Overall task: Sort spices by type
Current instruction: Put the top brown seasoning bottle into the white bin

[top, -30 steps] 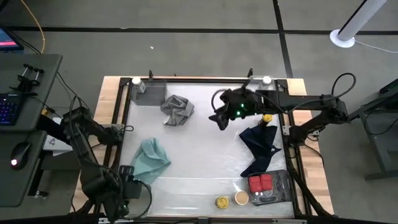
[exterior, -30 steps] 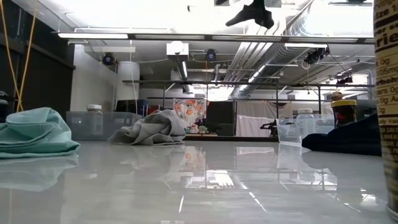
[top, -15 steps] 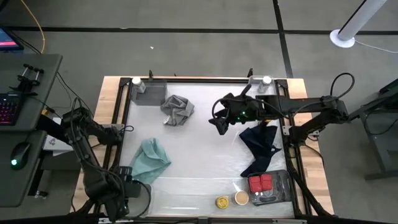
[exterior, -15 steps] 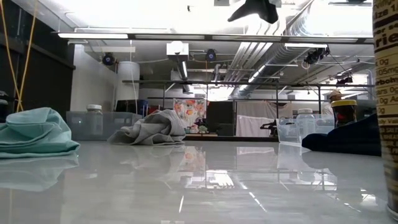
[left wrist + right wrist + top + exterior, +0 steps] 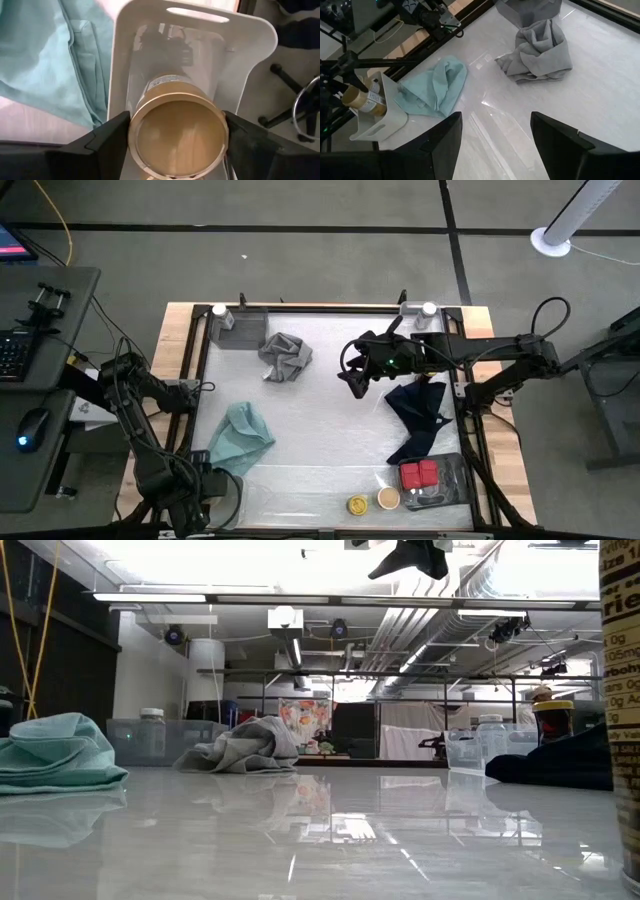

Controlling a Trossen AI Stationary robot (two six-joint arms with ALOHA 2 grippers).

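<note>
My left gripper [image 5: 203, 480] is at the table's near left corner, shut on a round jar with a tan lid [image 5: 177, 130], seen also in the right wrist view as the jar [image 5: 362, 100] over a white caddy [image 5: 385, 122]. My right gripper [image 5: 350, 377] hangs open above the table's middle and touches nothing. Two red tins [image 5: 420, 475] lie in a clear tray [image 5: 452, 480]. A yellow-lidded jar [image 5: 357, 505] and a tan-lidded jar [image 5: 387, 498] stand on the table beside it. White-lidded jars [image 5: 220, 310] [image 5: 428, 308] stand at the far corners. My left gripper pinches the jar between its two fingers [image 5: 112, 137], one on either side of the body just behind the tan lid [image 5: 150, 107]. The jar is tilted, its lid toward the wrist camera. Its labelled lower end [image 5: 167, 80] reaches into the white caddy [image 5: 195, 15].
A teal cloth [image 5: 240, 435] lies beside the left gripper, a grey cloth [image 5: 285, 358] at the far middle, and a navy cloth [image 5: 418, 415] under the right arm. A grey box [image 5: 240, 330] sits at the far left. Bare table shows in the middle [image 5: 320, 440].
My right gripper has shifted a little toward the table's near edge, staying high and open, then held still.
</note>
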